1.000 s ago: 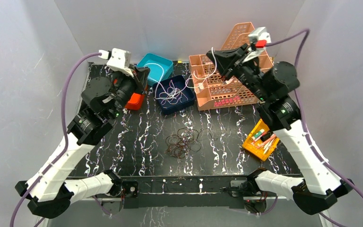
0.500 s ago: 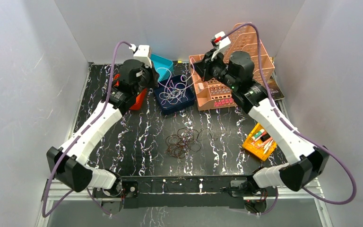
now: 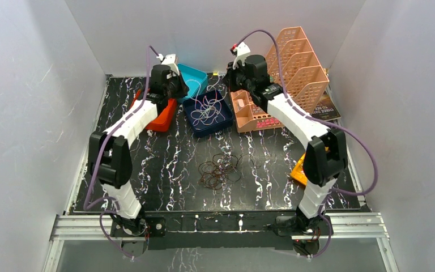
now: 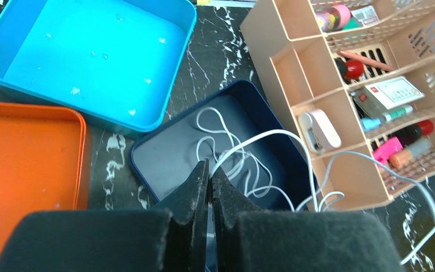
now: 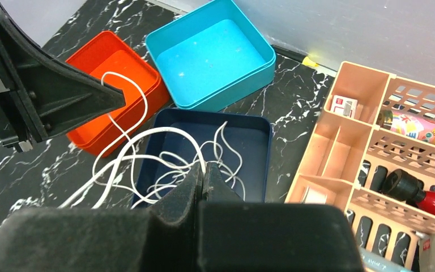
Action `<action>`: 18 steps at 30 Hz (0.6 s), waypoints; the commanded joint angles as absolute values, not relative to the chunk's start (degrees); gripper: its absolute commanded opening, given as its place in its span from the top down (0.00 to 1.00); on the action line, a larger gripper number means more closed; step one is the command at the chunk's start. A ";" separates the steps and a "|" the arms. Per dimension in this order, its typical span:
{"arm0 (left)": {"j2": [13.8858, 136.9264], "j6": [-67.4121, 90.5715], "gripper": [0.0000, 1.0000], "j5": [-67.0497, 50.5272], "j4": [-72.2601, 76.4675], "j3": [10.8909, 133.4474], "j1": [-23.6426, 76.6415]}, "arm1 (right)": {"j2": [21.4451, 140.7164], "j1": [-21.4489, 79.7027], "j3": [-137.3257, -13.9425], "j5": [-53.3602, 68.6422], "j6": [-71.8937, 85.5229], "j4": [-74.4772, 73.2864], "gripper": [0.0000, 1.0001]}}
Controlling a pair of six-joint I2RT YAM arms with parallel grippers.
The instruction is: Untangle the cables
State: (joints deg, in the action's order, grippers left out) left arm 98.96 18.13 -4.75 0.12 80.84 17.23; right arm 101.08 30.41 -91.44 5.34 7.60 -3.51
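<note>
1. The left gripper [image 4: 208,165] is squeezed tight above the navy tray [image 4: 164,161], with a strand of the white cable bunch [image 3: 206,110] pinched at its tips.
2. Same deal with the right gripper [image 5: 202,171]: jaws closed on another strand.
3. Most of that bunch sits in the navy tray, with loops strung up to both grippers.
4. The brown cable tangle [image 3: 220,170] lies mid-table, well apart from both arms.
5. The teal tray [image 3: 194,76] and orange tray [image 3: 160,119] are just beside the navy one.

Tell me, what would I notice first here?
At the back of the table, the left gripper and right gripper each pinch white cables that dangle into a dark blue tray. A bunch of brown cables lies alone mid-table, and a pink organizer stands back right.
</note>
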 commanded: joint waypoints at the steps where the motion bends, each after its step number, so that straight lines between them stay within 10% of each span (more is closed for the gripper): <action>1: 104.49 18.46 1.00 -8.61 4.48 85.99 16.00 | 106.50 28.98 -97.82 6.90 8.14 2.01 1.00; 18: 119.79 20.03 0.98 -13.29 3.41 91.92 16.00 | 122.73 28.63 -105.26 14.42 7.51 -0.88 1.00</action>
